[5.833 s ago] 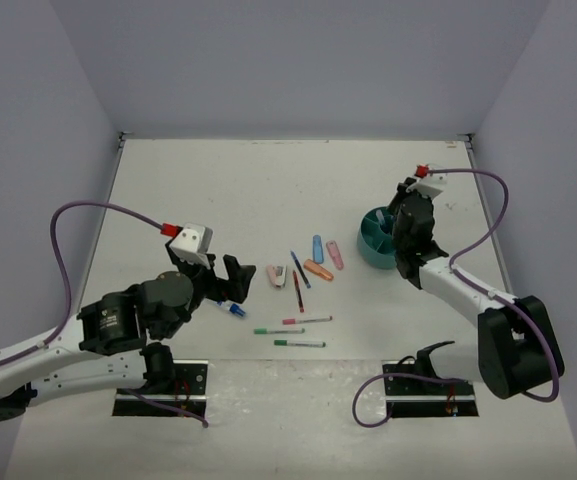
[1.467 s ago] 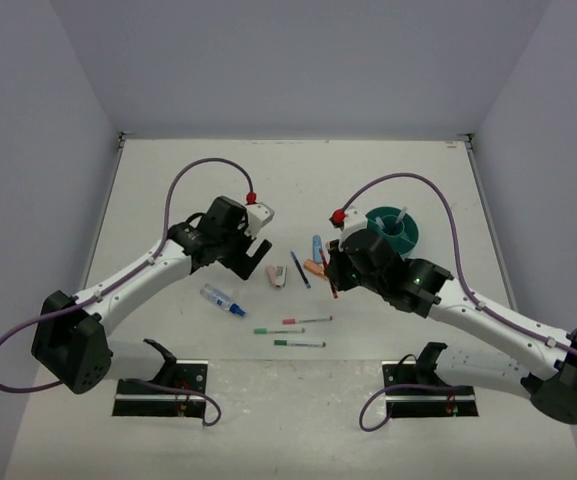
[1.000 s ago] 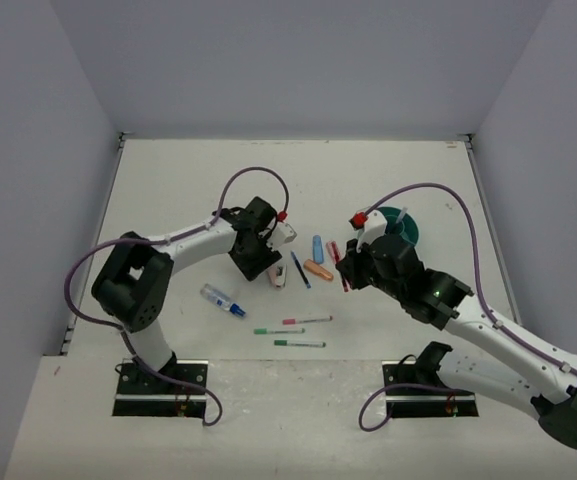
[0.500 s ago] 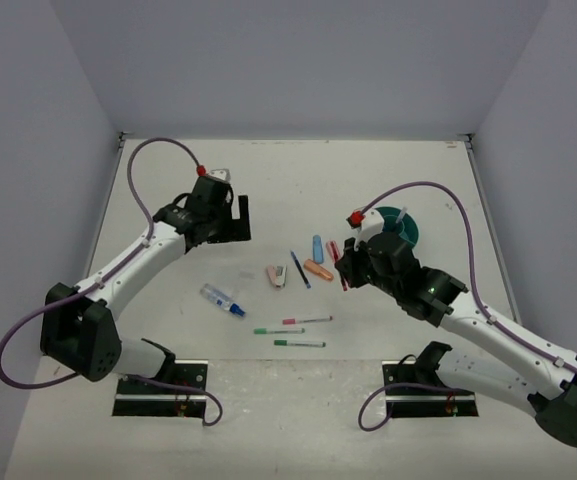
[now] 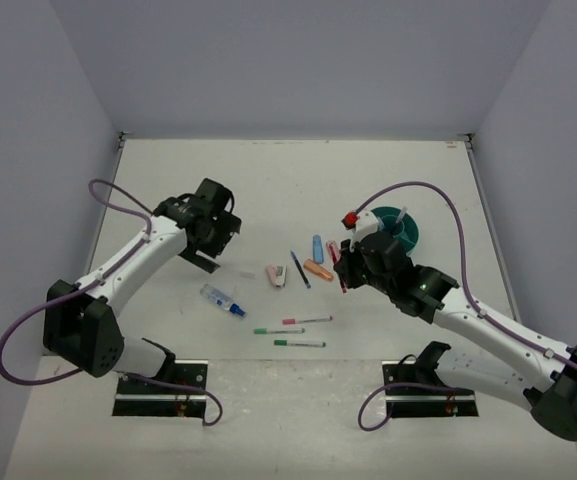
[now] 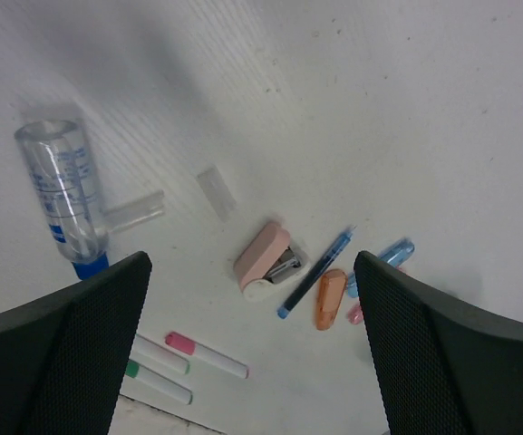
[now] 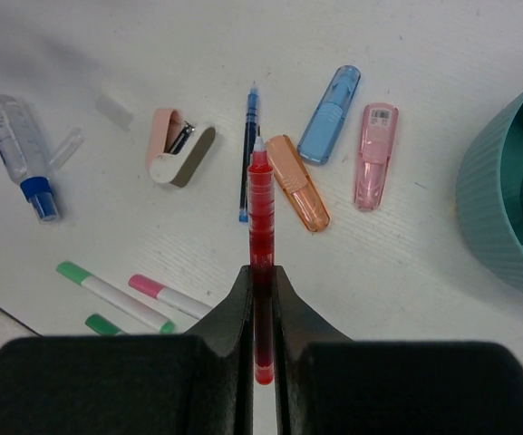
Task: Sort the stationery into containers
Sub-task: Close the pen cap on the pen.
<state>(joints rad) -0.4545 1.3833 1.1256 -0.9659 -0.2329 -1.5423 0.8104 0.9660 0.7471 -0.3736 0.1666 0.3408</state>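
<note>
On the table's left, the clear blue-capped tube (image 6: 59,195) carries blue print, too small to read. The pink highlighter (image 7: 375,152) has a small marking, also unreadable. No other writing visible.

Vs half a second ago: the left arm has turned its gripper. The left gripper (image 6: 252,258) has its jaws spread wide with nothing in them, looking down on the tube and the pink-and-white stapler (image 6: 266,263). The right arm has barely shifted. The right gripper (image 7: 259,281) is clamped on the red pen (image 7: 260,208), tip forward, off the table. 5.8 s ago that pen lay on the table beside the blue pen (image 7: 247,149). The loose items haven't moved in the last half second.

The teal cup (image 7: 501,217) sits right of the cluster with its dividers showing. In the top view the right wrist covers its near-left edge.

The orange highlighter (image 7: 299,184) is just right of the blue pen, and the blue highlighter (image 7: 330,111) lies between the orange and pink ones. The green-capped pens (image 7: 107,288) and pink-capped pen (image 7: 166,295) lie nearer the arms. A clear cap (image 6: 217,190) and a short clear sleeve (image 6: 136,210) are just beside the tube. In the right wrist view the held pen lies across the gap between the blue pen and the orange highlighter.
</note>
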